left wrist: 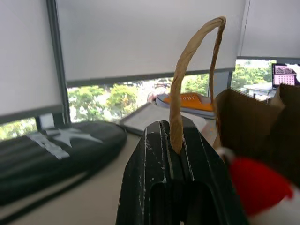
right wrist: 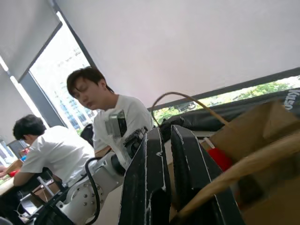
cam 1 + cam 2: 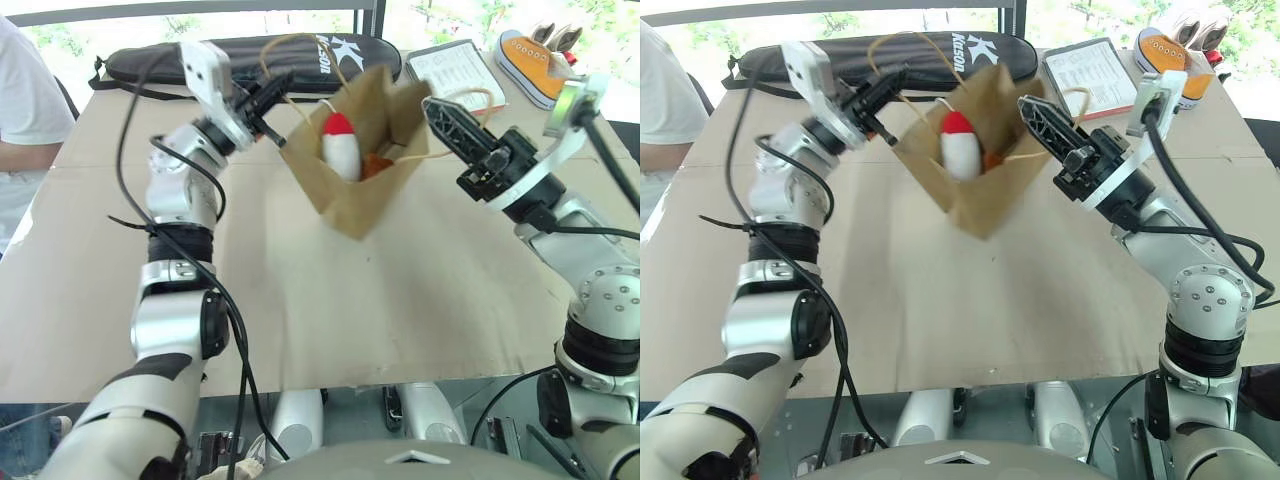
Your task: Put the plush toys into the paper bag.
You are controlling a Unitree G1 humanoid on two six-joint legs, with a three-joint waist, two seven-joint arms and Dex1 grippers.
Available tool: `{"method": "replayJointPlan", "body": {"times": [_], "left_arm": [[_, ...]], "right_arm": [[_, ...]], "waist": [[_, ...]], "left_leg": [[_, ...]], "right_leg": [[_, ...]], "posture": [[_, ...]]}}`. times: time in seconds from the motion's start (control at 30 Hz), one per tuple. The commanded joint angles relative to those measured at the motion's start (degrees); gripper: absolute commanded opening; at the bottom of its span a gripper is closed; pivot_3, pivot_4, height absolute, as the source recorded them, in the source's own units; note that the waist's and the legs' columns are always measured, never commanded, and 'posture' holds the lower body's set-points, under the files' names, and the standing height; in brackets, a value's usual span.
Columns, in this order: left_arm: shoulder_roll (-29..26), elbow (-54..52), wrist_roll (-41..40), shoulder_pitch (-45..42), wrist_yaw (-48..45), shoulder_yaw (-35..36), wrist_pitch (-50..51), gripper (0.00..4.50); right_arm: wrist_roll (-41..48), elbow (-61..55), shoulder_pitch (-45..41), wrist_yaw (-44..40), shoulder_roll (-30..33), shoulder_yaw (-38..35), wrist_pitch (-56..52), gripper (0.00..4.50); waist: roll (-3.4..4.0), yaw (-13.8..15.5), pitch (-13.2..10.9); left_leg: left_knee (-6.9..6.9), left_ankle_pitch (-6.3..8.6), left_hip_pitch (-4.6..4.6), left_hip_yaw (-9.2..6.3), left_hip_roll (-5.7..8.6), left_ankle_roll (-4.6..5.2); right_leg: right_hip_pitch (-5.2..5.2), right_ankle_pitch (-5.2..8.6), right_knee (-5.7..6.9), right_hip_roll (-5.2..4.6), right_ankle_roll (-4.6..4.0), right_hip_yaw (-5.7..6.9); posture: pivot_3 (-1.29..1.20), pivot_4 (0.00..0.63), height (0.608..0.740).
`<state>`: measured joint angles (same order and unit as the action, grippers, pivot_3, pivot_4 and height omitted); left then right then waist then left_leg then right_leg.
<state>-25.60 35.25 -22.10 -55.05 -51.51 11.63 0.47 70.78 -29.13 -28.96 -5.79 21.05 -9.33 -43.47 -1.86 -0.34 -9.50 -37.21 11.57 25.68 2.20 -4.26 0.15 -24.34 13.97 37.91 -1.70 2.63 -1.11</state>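
The brown paper bag [image 3: 365,180] hangs tilted above the table, mouth toward me, held between both arms. My left gripper [image 3: 275,100] is shut on one twisted loop handle [image 1: 187,61], which is pinched between its fingertips. On the other side, my right gripper [image 3: 432,105] is shut at the bag's rim, with the second handle [image 2: 234,173] coming out from between its fingers. Inside the bag lies the white plush toy with a red end [image 3: 340,145]. Beside it shows a bit of an orange-brown plush toy [image 3: 376,165], mostly hidden by the bag wall.
A long black racket case [image 3: 250,60] lies along the table's far edge. Right of it are a printed booklet [image 3: 460,70] and an orange sneaker [image 3: 535,65]. A person in a white shirt [image 3: 25,90] sits at the left. The tan table [image 3: 300,300] stretches below the bag.
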Motion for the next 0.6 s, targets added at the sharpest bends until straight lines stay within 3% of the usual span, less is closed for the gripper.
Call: {"method": "replayJointPlan", "body": {"times": [0.03,0.07,0.17,0.27,0.33,0.43,0.6], "left_arm": [[-0.7,-2.8,1.7,2.0,-4.3,-3.2,-0.6,0.0],[-1.0,-3.0,1.1,2.5,-5.9,-3.3,0.5,0.0],[-3.0,-1.9,0.1,2.8,-8.9,-2.6,1.5,0.95],[-5.4,-2.9,-2.5,3.7,-12.3,-1.1,6.0,2.32],[-7.2,-4.5,-4.1,5.2,-14.4,-0.5,9.0,3.3],[-11.1,-9.2,-7.1,10.1,-17.9,0.7,15.7,4.31],[-13.9,-12.0,-9.2,15.8,-15.7,4.0,19.6,4.46]], "right_arm": [[-6.3,0.6,0.8,-3.9,3.0,2.0,0.8,0.56],[-7.7,0.1,1.0,-5.2,4.1,2.8,0.8,0.88],[-9.6,-2.0,1.6,-6.8,6.4,3.8,0.1,2.05],[-10.3,-5.3,4.4,-10.0,10.9,3.3,-0.9,3.34],[-8.7,-7.1,6.4,-11.4,12.9,1.7,-1.1,3.36],[-7.5,-9.8,9.9,-14.0,16.0,-0.8,-1.0,3.36],[-10.1,-11.5,15.1,-14.7,18.4,-2.6,0.5,3.36]], "waist": [[0.01,0.1,0.0],[0.01,0.1,0.0],[0.01,-0.1,0.0],[0.01,-0.3,0.0],[0.01,-0.3,0.0],[0.01,-0.6,0.0],[0.01,-0.3,0.0]], "left_leg": [[-0.01,0.0,-0.01,0.01,0.01,0.0],[0.0,0.0,0.0,0.0,0.02,0.0],[-0.02,0.0,0.01,0.0,0.01,0.0],[0.01,0.0,-0.01,-0.04,0.0,0.0],[0.03,0.0,-0.01,-0.06,-0.01,0.0],[0.03,0.0,-0.01,-0.04,-0.01,0.0],[0.01,0.0,-0.08,-0.08,-0.05,0.0]], "right_leg": [[0.0,0.0,0.02,-0.02,0.0,0.0],[0.0,0.0,0.02,-0.02,0.0,0.0],[-0.02,0.0,0.04,-0.01,-0.01,0.0],[-0.02,0.0,0.05,0.02,-0.01,0.02],[-0.02,0.01,0.04,0.02,-0.01,0.04],[-0.02,0.01,0.04,0.01,-0.01,0.02],[0.0,0.01,0.1,0.02,-0.01,0.05]], "posture": [[0.0,0.15,0.74],[0.0,0.15,0.74],[0.0,0.15,0.74],[0.0,0.15,0.74],[0.0,0.15,0.74],[0.0,0.15,0.74],[0.0,0.15,0.74]]}}
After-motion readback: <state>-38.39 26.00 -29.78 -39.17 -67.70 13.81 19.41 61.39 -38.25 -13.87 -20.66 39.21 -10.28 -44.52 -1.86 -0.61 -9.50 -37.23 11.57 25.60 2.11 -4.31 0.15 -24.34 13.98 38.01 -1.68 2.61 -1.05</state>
